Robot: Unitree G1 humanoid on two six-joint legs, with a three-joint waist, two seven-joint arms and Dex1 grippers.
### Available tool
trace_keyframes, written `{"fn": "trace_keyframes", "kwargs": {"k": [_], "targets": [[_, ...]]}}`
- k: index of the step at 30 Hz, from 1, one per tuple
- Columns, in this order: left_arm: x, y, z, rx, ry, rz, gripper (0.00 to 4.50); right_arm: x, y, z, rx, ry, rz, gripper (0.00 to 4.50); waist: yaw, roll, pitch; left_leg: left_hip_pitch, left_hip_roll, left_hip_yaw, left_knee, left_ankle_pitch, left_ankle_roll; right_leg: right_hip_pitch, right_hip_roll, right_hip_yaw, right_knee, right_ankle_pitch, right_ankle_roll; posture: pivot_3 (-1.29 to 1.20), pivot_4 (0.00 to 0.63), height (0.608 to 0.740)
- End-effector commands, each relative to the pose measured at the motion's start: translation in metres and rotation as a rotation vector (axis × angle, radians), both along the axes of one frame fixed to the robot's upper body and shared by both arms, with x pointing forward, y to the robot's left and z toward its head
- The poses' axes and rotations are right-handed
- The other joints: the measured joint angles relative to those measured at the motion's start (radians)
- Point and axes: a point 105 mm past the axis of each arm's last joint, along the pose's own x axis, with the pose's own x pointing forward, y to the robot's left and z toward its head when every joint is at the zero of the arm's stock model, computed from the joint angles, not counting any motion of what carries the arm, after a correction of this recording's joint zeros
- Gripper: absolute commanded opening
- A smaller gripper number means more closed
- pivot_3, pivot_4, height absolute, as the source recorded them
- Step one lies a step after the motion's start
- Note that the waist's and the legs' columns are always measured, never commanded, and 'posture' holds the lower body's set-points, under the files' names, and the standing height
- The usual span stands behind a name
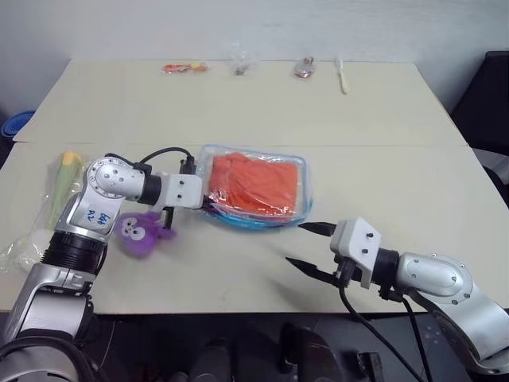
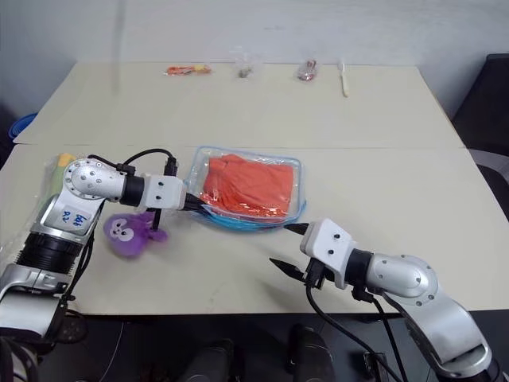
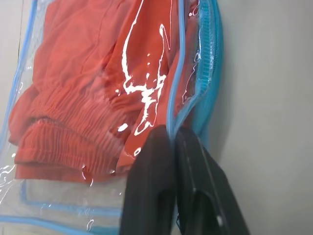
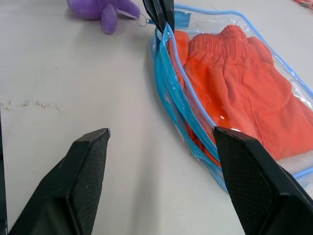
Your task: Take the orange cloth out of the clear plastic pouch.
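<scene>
Orange cloth (image 1: 256, 183) lies folded inside the clear plastic pouch (image 1: 304, 189), which rests flat near the middle of the worktop (image 1: 238, 111), its long axis running across from the left side toward the right, the blue zipper edge facing the near edge. From the head views, the left claw (image 1: 208, 199) sits at the pouch's left near corner, pressed together on the zipper edge, beside a purple plush toy (image 1: 141, 232). The right claw (image 1: 306, 245) hovers spread, just off the pouch's right near corner, apart from it.

The left wrist view shows the black fingers (image 3: 161, 181) pinching the blue rim, cloth right beyond.

The right wrist view looks along the zipper mouth toward the left claw; the cloth lies ahead and to one side, so the right arm looks better placed to reach in.
</scene>
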Motion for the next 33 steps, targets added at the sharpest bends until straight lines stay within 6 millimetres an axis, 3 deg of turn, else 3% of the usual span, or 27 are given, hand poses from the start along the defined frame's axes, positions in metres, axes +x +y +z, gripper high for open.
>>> {"fn": "trace_keyframes", "kwargs": {"k": [1,6,8,11,17,24,33], "targets": [[-0.008,-0.004,0.017,-0.065,-0.006,-0.007,0.01,-0.003,0.002,0.009,-0.024,-0.075,0.012,3.51,0.001,0.000,0.000,0.000,0.000,0.000,0.000,0.000,0.000,0.000,0.000,0.000,0.000,0.000,0.000,0.00,0.150,0.740],[-0.010,-0.008,0.028,-0.179,0.000,0.099,0.01,0.002,0.006,0.005,-0.021,-0.095,-0.018,3.51,-0.001,0.000,0.000,0.000,0.000,0.000,0.000,0.000,0.000,0.000,0.000,0.000,0.000,0.000,0.000,0.00,0.150,0.740],[-0.014,-0.009,0.032,-0.213,0.002,0.123,0.00,0.005,0.010,0.005,-0.002,-0.097,-0.027,3.10,-0.002,0.000,0.000,0.000,0.000,0.000,0.000,0.000,0.000,0.000,0.000,0.000,0.000,0.000,0.000,0.00,0.150,0.740],[-0.021,-0.006,0.031,-0.218,0.019,0.146,0.00,0.008,0.016,0.005,0.013,-0.103,-0.034,2.22,-0.002,0.000,0.000,0.000,0.000,0.000,0.000,0.000,0.000,0.000,0.000,0.000,0.000,0.000,0.000,0.00,0.150,0.740],[-0.027,-0.011,0.028,-0.239,0.034,0.164,0.00,0.023,0.024,0.001,0.006,-0.124,-0.048,0.04,0.000,0.000,0.000,0.000,0.000,0.000,0.000,0.000,0.000,0.000,0.000,0.000,0.000,0.000,0.000,0.00,0.150,0.740],[-0.027,-0.016,0.030,-0.248,0.033,0.164,0.00,0.041,0.035,-0.010,-0.046,-0.171,-0.060,0.04,-0.002,0.000,0.000,0.000,0.000,0.000,0.000,0.000,0.000,0.000,0.000,0.000,0.000,0.000,0.000,0.00,0.150,0.740],[-0.029,-0.017,0.028,-0.224,0.037,0.149,0.00,0.053,0.038,-0.007,-0.040,-0.240,-0.115,0.04,-0.003,0.000,0.000,0.000,0.000,0.000,0.000,0.000,0.000,0.000,0.000,0.000,0.000,0.000,0.000,0.00,0.150,0.740]]}}
